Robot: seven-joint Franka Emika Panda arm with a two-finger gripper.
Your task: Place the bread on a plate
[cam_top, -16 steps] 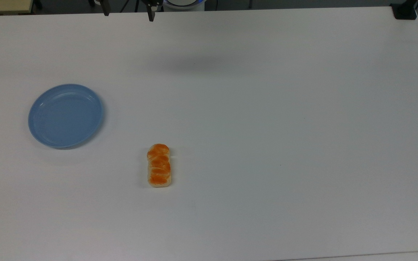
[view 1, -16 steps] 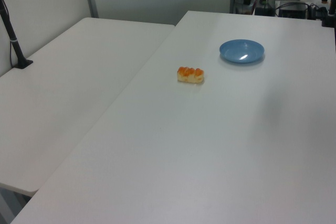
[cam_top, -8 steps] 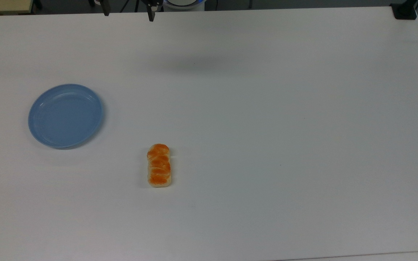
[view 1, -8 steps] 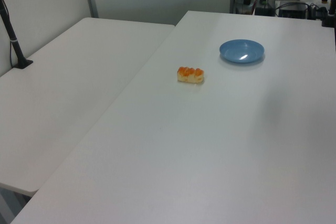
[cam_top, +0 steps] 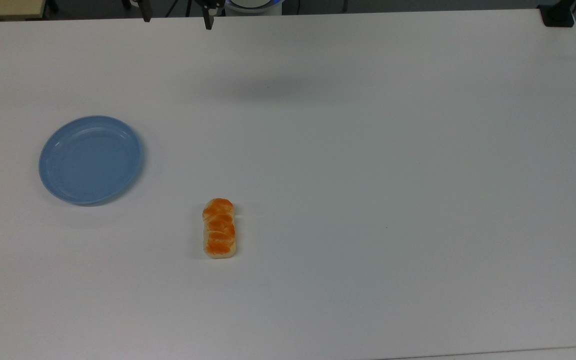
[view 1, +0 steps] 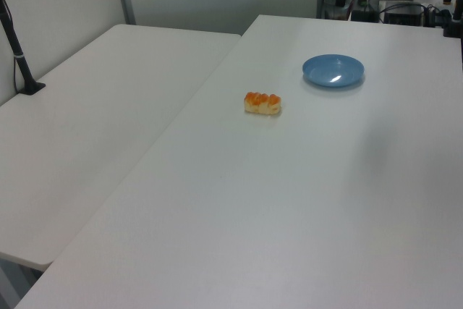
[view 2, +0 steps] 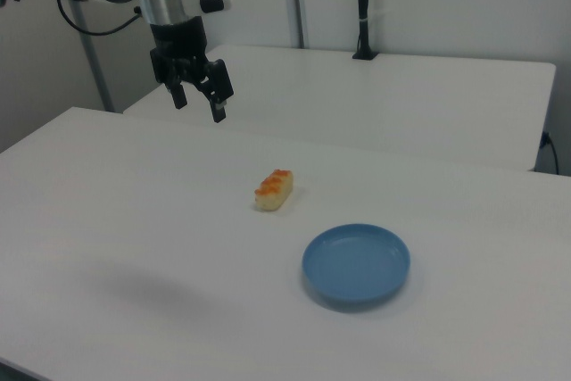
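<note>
Bread: a small oblong loaf [cam_top: 219,228] with an orange-brown segmented top and pale sides, lying flat on the white bench [cam_top: 368,175]. In the top view it sits below centre, left of the middle, its long axis running up and down the frame. In the left view it [view 1: 262,103] lies in the upper middle; in the right view it [view 2: 274,189] lies near centre.

Plate: round, light blue, with a shallow raised rim [cam_top: 90,159], nothing on it. In the top view it occupies the left part of the frame, up and to the left of the bread. The two are well apart, with bare bench between them. In the left view the plate [view 1: 333,70] is to the upper right of the bread; in the right view it [view 2: 356,264] is to the lower right of it.

Tool: in the right view the tool [view 2: 198,103] hangs in the upper left of the frame, above the bench, pointing down. Its two dark fingers stand spread with a clear gap, gripping nothing. It is well apart from both bread and plate. In the top view the fingertips [cam_top: 208,20] show at the upper edge, left of centre.

Bench: white surface; a soft shadow falls on it in the upper middle of the top view.

Second bench: a white one [view 1: 87,128] adjoins in the left part of the left view.
</note>
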